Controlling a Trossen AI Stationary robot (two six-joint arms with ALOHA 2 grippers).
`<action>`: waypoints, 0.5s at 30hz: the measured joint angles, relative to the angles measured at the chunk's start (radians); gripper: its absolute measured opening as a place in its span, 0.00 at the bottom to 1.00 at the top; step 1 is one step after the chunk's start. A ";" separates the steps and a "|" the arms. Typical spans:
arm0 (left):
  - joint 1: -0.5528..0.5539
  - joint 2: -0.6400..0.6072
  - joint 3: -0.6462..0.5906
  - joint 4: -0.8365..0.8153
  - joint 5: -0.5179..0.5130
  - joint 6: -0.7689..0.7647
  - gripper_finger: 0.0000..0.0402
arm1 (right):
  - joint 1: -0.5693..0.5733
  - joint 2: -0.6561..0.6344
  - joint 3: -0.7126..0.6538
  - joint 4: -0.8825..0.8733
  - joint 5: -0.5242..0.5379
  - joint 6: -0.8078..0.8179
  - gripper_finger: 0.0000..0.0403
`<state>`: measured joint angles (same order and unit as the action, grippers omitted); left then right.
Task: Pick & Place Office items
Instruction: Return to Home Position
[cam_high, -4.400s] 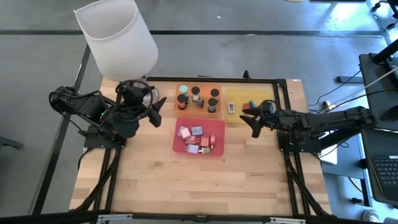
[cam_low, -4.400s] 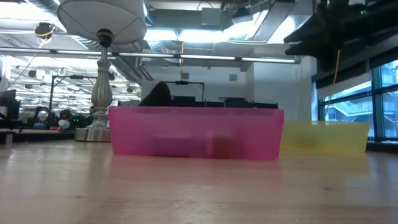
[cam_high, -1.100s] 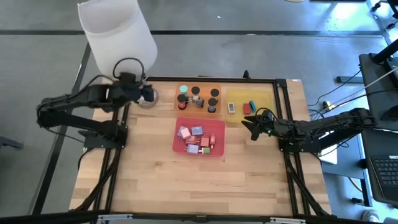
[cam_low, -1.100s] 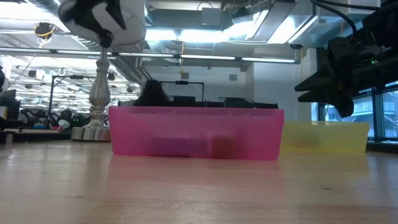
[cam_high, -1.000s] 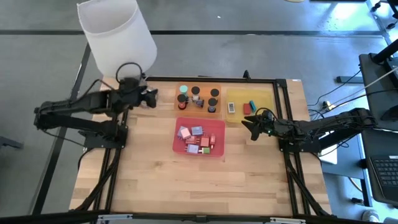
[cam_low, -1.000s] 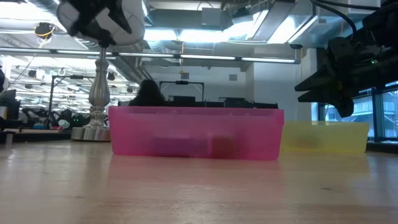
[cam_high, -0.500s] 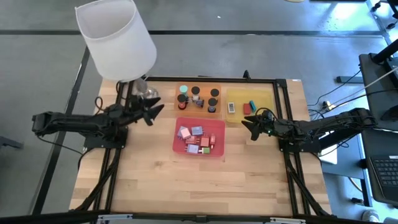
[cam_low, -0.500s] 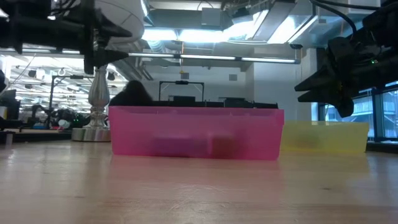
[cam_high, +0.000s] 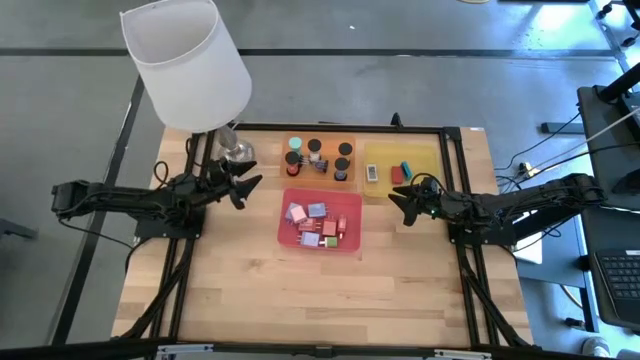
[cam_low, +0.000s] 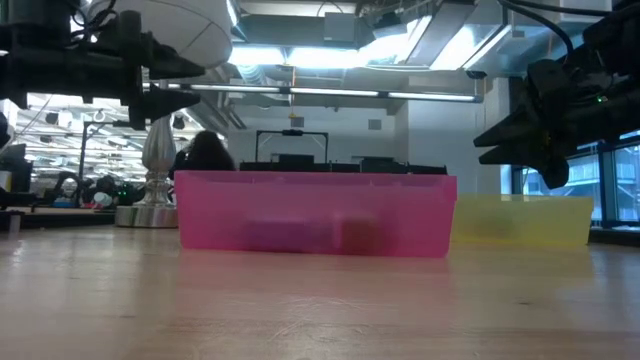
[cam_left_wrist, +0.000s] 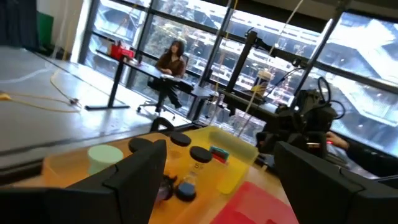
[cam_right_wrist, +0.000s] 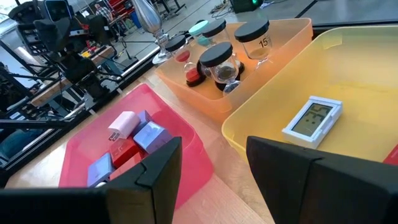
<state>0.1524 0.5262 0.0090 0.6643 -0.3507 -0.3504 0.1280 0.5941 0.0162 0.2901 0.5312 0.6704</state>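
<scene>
Left gripper (cam_high: 248, 190) is seen left of centre in the high view, hung over bare tabletop (cam_high: 300, 300) between the lamp base (cam_high: 236, 151) and the red tray (cam_high: 352, 200). Its fingers are spread wide and nothing is held between them. Right gripper (cam_high: 398, 207) is seen right of centre, over the wood just off the lower left corner of the yellow tray (cam_high: 425, 158). Its fingers are about half open, with nothing gripped. In the low view both are shown raised clear of the table, the left one at upper left, the right one at the right edge.

All office items are found inside the three trays, upper centre of the high view:
- The orange tray (cam_high: 330, 178) is filled with upright black-capped hourglasses (cam_high: 314, 146), plus one pale teal-capped piece (cam_high: 295, 143) at its upper left corner
- In the yellow tray a white display unit (cam_high: 371, 173) is laid flat, with a red piece (cam_high: 396, 174) and a teal piece (cam_high: 406, 167) side by side just right of it
- In the red tray, pink, lavender, red and green blocks (cam_high: 316, 210) are loosely clustered mid-tray

Orange and yellow trays are set side by side along the table's upper edge; the red tray is placed just below the orange one. The white lamp shade (cam_high: 185, 60) is seen at upper left. A seated person (cam_left_wrist: 171, 62) is visible in the room beyond, in the left wrist view
</scene>
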 joint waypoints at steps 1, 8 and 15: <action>0.000 -0.003 0.000 0.000 -0.008 0.012 0.73 | 0.000 0.000 0.000 0.000 0.000 0.000 0.45; 0.000 -0.018 0.000 -0.012 -0.059 0.058 0.73 | 0.000 0.000 0.000 0.000 0.000 0.000 0.45; 0.000 -0.018 0.000 -0.039 -0.058 0.058 0.73 | 0.000 0.000 0.000 0.000 0.000 0.000 0.45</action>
<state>0.1524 0.5083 0.0090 0.6257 -0.4084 -0.2927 0.1283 0.5941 0.0162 0.2901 0.5316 0.6704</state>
